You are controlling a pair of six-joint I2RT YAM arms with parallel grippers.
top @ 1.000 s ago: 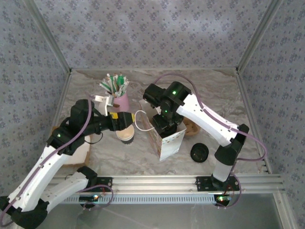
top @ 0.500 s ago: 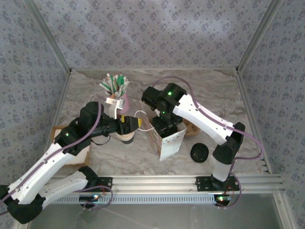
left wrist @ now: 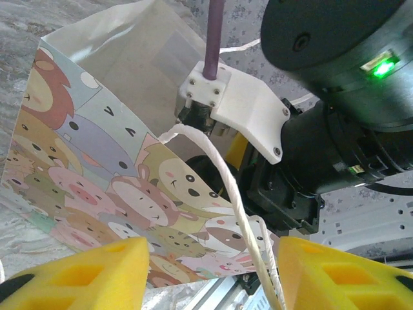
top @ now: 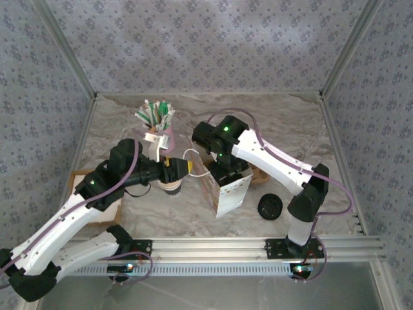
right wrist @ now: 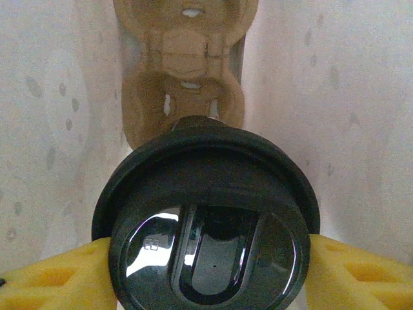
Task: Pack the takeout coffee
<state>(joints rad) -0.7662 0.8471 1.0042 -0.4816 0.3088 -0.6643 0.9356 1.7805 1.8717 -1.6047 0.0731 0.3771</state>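
The takeout coffee [right wrist: 206,174], a cup capped with a black lid, sits between my right gripper's [right wrist: 210,258] yellow fingers, which are shut on its sides. It hangs inside the cartoon-print paper bag [top: 231,194], above a brown moulded carrier [right wrist: 184,71] on the bag's floor. In the top view my right gripper [top: 226,171] reaches down into the bag's mouth. My left gripper [top: 187,166] is at the bag's left side, open. The white string handle [left wrist: 222,174] runs between its yellow fingers [left wrist: 97,271], unclamped. Behind it is the bag's printed wall [left wrist: 97,161].
An open-topped paper cup [top: 171,185] stands just under my left gripper. A loose black lid [top: 270,206] lies right of the bag. The pink cup of straws [top: 161,134] stands behind my left gripper. A brown carrier [top: 259,172] sits right of the bag, and a flat box [top: 97,197] lies at far left.
My left gripper has slid right to the bag's string handle and its jaws have narrowed. The right arm has shifted only slightly over the bag.
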